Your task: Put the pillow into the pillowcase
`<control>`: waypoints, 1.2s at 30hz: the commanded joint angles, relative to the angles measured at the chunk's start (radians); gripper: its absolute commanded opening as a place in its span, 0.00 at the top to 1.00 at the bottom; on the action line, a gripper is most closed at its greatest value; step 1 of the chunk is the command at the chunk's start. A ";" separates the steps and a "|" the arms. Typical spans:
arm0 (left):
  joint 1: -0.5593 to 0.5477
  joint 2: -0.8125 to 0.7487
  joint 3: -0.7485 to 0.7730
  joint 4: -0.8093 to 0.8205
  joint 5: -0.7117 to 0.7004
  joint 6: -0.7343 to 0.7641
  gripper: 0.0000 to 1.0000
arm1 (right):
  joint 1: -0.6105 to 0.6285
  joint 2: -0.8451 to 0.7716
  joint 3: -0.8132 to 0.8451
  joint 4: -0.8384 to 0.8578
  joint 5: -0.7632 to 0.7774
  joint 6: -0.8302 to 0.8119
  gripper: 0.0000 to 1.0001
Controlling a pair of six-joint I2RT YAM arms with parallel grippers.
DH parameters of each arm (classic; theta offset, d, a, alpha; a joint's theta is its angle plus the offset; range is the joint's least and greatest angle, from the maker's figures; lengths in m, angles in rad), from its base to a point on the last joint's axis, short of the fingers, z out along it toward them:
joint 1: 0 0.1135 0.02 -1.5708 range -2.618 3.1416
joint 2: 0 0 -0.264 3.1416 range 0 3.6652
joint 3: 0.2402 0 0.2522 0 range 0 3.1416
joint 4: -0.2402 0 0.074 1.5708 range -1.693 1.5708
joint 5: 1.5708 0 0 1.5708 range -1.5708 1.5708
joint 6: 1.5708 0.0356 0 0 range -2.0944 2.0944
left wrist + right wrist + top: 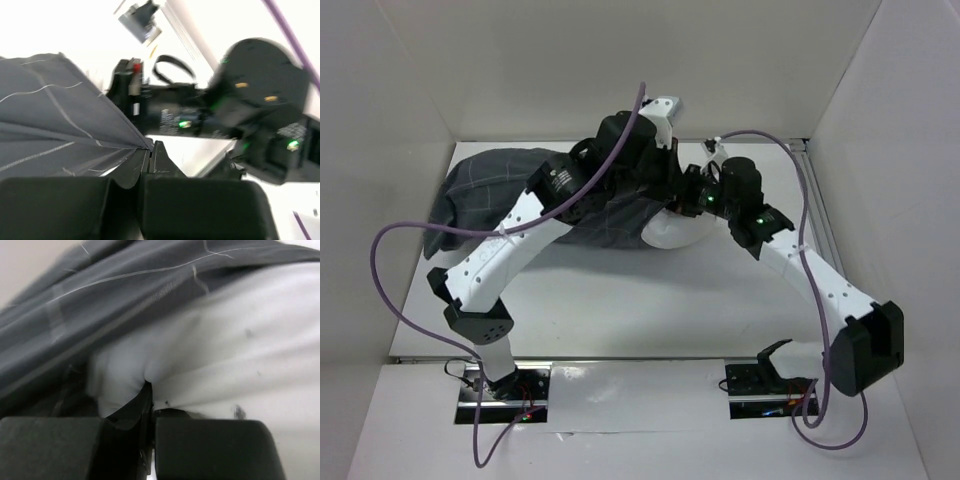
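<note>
The dark charcoal pillowcase (485, 185) with thin light grid lines lies bulging at the back left of the table. The white pillow (672, 233) pokes out of its right end; most of it is hidden inside. My left gripper (148, 150) is shut on the pillowcase's edge (60, 125), stretching the cloth taut, and sits over the opening. My right gripper (149, 399) is shut on a pinch of the pillow's white fabric (240, 350), with the pillowcase (100, 295) draped just above it. In the top view both grippers meet at the opening, the right gripper (692, 198) beside the left.
White walls enclose the table (650, 300) on the left, back and right. The right arm's black wrist (250, 100) fills the left wrist view close by. Purple cables (410, 290) loop off both arms.
</note>
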 commanded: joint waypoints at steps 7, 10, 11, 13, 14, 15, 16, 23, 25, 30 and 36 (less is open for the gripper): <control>0.050 -0.191 0.056 0.175 0.286 -0.028 1.00 | 0.013 -0.428 0.009 -0.319 0.130 0.026 1.00; 0.125 -0.169 0.088 0.147 0.306 -0.043 1.00 | 0.013 -0.483 0.032 -0.444 0.155 0.072 1.00; 0.145 -0.159 0.097 0.147 0.306 -0.043 1.00 | 0.013 -0.496 0.044 -0.467 0.155 0.098 1.00; 0.206 -0.102 0.107 0.147 0.344 -0.043 1.00 | 0.013 -0.508 0.035 -0.494 0.132 0.134 1.00; 0.230 -0.073 0.120 0.147 0.361 -0.043 1.00 | 0.013 -0.499 0.035 -0.505 0.132 0.144 1.00; 0.251 -0.039 0.121 0.147 0.373 -0.053 1.00 | 0.013 -0.487 0.035 -0.516 0.159 0.158 1.00; 0.276 0.001 0.121 0.147 0.407 -0.053 1.00 | 0.013 -0.474 0.024 -0.516 0.178 0.158 1.00; 0.304 0.242 0.162 0.101 0.347 0.053 0.27 | -0.105 -0.199 0.010 -0.407 0.482 0.091 1.00; 0.276 0.227 0.162 0.066 0.297 0.091 0.02 | -0.268 -0.116 -0.027 -0.286 0.350 0.060 0.96; 0.204 0.104 -0.020 0.009 0.087 0.130 0.08 | -0.431 0.049 -0.027 -0.249 0.270 0.014 0.55; 0.086 -0.008 -0.339 0.050 -0.174 0.056 0.20 | -0.526 -0.066 -0.082 -0.319 0.239 -0.046 0.10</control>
